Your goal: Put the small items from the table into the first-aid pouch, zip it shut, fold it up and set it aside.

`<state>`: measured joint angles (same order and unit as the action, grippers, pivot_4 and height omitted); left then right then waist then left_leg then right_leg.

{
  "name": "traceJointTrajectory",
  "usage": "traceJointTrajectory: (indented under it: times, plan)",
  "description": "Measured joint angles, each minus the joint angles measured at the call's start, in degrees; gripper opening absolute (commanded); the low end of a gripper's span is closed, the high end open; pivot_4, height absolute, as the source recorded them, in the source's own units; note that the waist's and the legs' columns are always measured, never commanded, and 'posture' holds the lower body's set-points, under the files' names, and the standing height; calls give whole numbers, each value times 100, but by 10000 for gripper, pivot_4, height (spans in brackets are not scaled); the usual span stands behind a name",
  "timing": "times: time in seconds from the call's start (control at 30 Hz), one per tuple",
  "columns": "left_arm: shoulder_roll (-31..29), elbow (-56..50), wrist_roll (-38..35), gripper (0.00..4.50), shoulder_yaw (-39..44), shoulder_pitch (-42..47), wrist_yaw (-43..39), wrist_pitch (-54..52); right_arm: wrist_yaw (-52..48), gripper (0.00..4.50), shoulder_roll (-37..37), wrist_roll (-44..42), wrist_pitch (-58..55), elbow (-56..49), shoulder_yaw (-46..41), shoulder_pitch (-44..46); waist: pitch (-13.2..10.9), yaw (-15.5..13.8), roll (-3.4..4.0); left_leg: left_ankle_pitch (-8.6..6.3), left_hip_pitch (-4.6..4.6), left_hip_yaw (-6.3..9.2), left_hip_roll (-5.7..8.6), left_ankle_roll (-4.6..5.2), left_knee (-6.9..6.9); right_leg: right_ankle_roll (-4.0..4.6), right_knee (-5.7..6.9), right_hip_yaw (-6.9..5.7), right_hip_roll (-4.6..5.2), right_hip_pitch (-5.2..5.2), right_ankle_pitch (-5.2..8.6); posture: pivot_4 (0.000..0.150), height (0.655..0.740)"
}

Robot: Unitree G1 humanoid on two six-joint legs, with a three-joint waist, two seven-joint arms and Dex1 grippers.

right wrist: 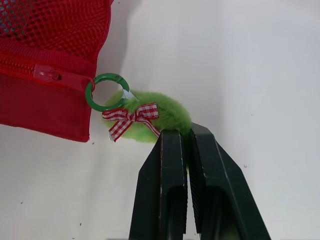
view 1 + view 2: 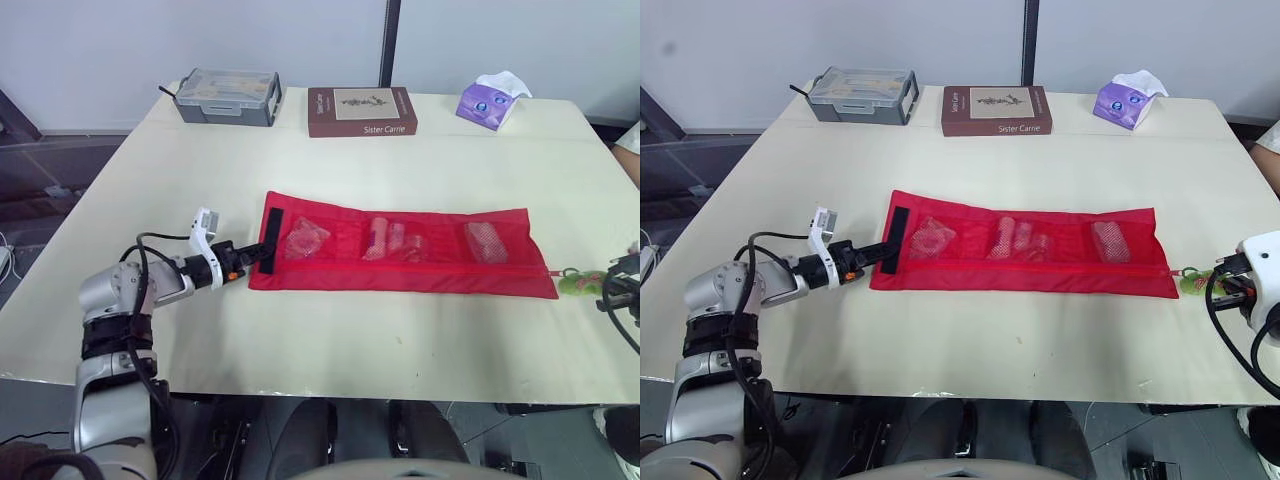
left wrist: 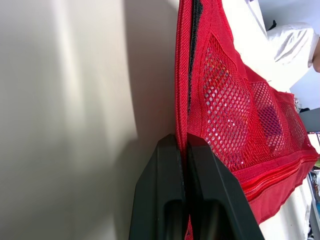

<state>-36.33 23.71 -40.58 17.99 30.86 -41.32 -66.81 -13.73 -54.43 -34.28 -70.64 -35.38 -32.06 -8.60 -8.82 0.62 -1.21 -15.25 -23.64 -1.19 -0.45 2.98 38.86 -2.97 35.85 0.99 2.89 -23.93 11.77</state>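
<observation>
Spanning the cream desk (image 2: 330, 345) left-to-right, the red pouch (image 2: 400, 262) lies flat: left end effector (image 2: 258, 257) pinches its left edge, right end effector (image 1: 186, 136) its green pompom (image 1: 162, 116); white wall (image 2: 200, 40) behind.

Cream tabletop (image 2: 400, 190). Red mesh pouch (image 2: 400, 275) flat at near centre, green fluffy charm (image 2: 578, 283) at its right end. Far edge, left to right: grey case (image 2: 227, 96), brown book (image 2: 361, 110), purple tissue box (image 2: 488, 104).

The left arm (image 2: 115, 300) is made of silver-grey metal segments with a black band at one joint. Black cables (image 2: 140, 268) loop along it. A white bracket (image 2: 205, 232) sits at the wrist. The left claw (image 2: 262, 257) has two blocky matte-black fingers (image 3: 165, 200). The right claw (image 1: 186, 134) matches, backed by a rounded white housing (image 2: 1265, 262).
</observation>
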Motion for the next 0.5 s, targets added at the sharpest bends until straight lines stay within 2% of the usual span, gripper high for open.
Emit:
traceJointTrajectory:
  times: [0.23, 0.3, 0.33, 0.37, 0.4, 0.5]
  plan:
    - [-145, -221, 210, 0, -144, -301, -268, 628, -266, 362, 231, 27, -3, 52, 129, 65, 0, 1, 0, 0, 0, -1, -2, 0, 0, 1, 0, 2, 23, 0, 0, 1500, 7400]
    - [-233, -389, 287, 6755, -158, -431, -408, 964, -420, 6751, 342, -8, 26, 50, 127, 100, 0, 3, 1, 0, 0, -1, -7, -1, 0, 1, 0, 2, 23, -1, 0, 1500, 7400]
    - [-270, -454, 325, 8504, -157, -477, -434, 1077, -473, 8683, 343, -7, 55, 50, 127, 62, -1, -1, 1, 0, 0, 0, -7, -1, -2, 2, 0, 1, 24, -1, 0, 1500, 7400]
    - [-448, -587, 453, 14961, -104, -607, -499, 1408, -684, 15256, 361, 1, 155, 62, -9, -103, 0, -18, 1, 0, -1, 2, -8, -1, -4, 3, -2, -2, 26, -2, 0, 1500, 7400]
    - [-448, -587, 453, 16098, -104, -607, -499, 1408, -684, 16457, 361, 1, 155, 62, -9, -103, 0, -19, 1, 0, -1, 2, -8, -1, -4, 3, -2, -2, 26, -2, 0, 1500, 7400]
    - [-568, -884, 413, 28041, 61, -645, -625, 1526, -1021, 28857, 506, -181, 162, 59, -545, -192, -2, -65, -1, -1, -5, 1, -7, -1, -4, 2, -8, -5, 32, 0, 0, 1500, 7400]
